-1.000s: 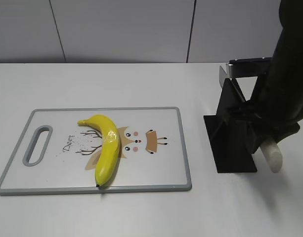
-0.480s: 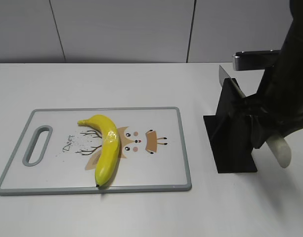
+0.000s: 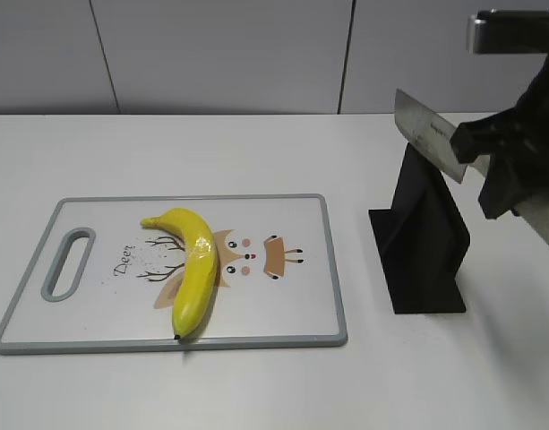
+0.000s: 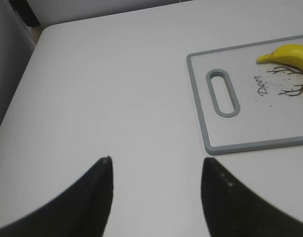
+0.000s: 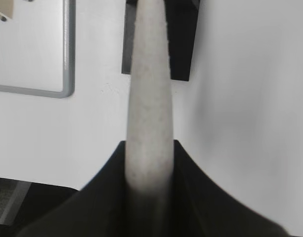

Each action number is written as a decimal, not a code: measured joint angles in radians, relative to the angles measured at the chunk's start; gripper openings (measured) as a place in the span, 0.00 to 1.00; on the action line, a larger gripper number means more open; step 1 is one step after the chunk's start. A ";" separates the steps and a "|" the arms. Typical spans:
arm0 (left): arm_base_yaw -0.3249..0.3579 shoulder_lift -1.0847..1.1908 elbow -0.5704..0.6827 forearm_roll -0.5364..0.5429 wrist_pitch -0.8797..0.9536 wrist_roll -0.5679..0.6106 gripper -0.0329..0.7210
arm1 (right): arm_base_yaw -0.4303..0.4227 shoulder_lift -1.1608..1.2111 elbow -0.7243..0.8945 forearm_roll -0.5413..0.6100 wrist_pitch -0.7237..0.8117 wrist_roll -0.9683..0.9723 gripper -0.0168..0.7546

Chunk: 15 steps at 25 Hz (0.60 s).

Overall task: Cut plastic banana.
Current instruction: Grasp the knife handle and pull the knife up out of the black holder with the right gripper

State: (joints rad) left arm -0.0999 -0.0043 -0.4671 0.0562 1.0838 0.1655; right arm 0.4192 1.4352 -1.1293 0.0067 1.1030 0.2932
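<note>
The plastic banana (image 3: 193, 267) is glossy yellow and curved. It lies on the white cutting board (image 3: 292, 305) across its deer print; its stem end also shows in the left wrist view (image 4: 288, 53). My right gripper (image 3: 498, 170) is shut on the pale grey handle (image 5: 149, 113) of a knife. The knife's steel blade (image 3: 426, 134) is raised above the black knife stand (image 3: 424, 242). My left gripper (image 4: 156, 165) is open and empty over bare table, left of the board's handle slot (image 4: 223, 93).
The board (image 4: 250, 145) has a grey rim and lies mid-table. The black knife stand (image 5: 183, 34) is on its right, with a flat base plate. A grey panelled wall runs behind the table.
My right gripper has lifted up and to the right with the knife. The blade has come up out of the stand. The banana and board have not moved.
</note>
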 joint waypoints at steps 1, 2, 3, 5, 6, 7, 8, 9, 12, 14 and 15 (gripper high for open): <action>0.000 0.000 0.000 0.000 0.000 0.000 0.74 | 0.000 -0.014 -0.006 0.000 0.000 -0.006 0.23; 0.000 0.000 0.000 0.000 0.000 0.000 0.74 | 0.000 -0.029 -0.013 0.000 0.000 -0.017 0.23; 0.000 0.000 0.000 0.000 0.000 0.000 0.73 | 0.000 -0.043 -0.018 0.000 0.000 -0.037 0.23; 0.000 0.000 0.000 0.000 0.000 0.000 0.73 | 0.000 -0.062 -0.026 0.008 0.000 -0.112 0.23; 0.000 0.000 0.000 0.000 0.000 0.000 0.73 | 0.000 -0.068 -0.028 0.021 0.001 -0.164 0.23; 0.000 0.000 0.000 0.000 0.000 0.000 0.73 | 0.000 -0.069 -0.029 0.041 0.001 -0.221 0.23; 0.000 0.000 0.000 0.000 0.000 0.000 0.73 | 0.000 -0.069 -0.030 0.066 0.001 -0.279 0.23; 0.000 0.000 0.000 0.000 0.000 0.000 0.73 | 0.000 -0.069 -0.031 0.089 0.001 -0.328 0.23; 0.000 0.000 0.000 0.000 0.000 0.000 0.73 | 0.000 -0.069 -0.031 0.185 -0.014 -0.535 0.23; 0.000 0.000 0.000 0.000 0.000 0.000 0.72 | 0.000 -0.069 -0.031 0.238 -0.049 -0.664 0.23; 0.000 0.000 0.000 0.000 0.000 0.000 0.72 | 0.000 -0.069 -0.031 0.264 -0.073 -0.732 0.23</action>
State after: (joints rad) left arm -0.0999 -0.0043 -0.4671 0.0562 1.0838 0.1655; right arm 0.4192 1.3659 -1.1608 0.2707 1.0297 -0.4385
